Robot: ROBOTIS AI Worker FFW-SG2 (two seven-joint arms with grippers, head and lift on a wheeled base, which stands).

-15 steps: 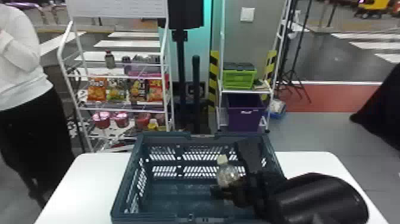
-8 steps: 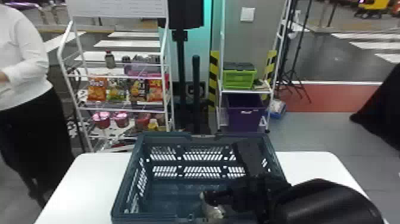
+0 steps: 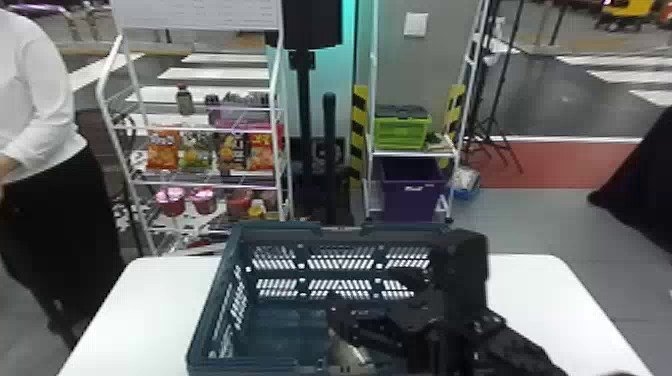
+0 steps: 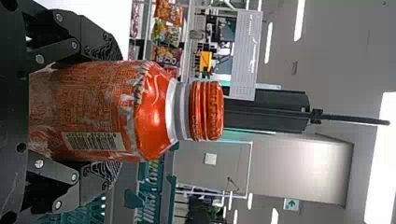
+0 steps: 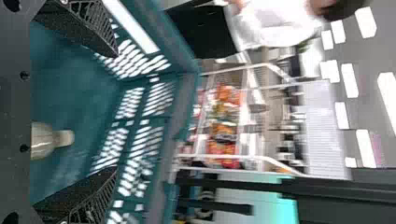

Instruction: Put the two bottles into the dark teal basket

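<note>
In the head view my right gripper (image 3: 345, 320) is over the inside of the dark teal basket (image 3: 280, 367), beside a pale clear bottle (image 3: 350, 356) at the basket's near side. The right wrist view has the right gripper (image 5: 114, 112) open, its fingers wide apart, with the bottle (image 5: 44, 140) between them and touching neither; the basket (image 5: 180, 100) surrounds them. In the left wrist view my left gripper (image 4: 114, 109) is shut on an orange bottle (image 4: 154, 112) with an orange cap, held outside the basket (image 4: 168, 186), to one side of it.
The basket stands on a white table (image 3: 160, 300). Behind it are a snack rack (image 3: 200, 182) on the left and a shelf with a green crate (image 3: 400, 132) and a purple bin (image 3: 412, 192). A person stands at the left.
The clear bottle went from my right gripper's hold, upright in the basket, down toward its near side, and the gripper has since opened. The right arm shifted nearer, then its hand turned.
</note>
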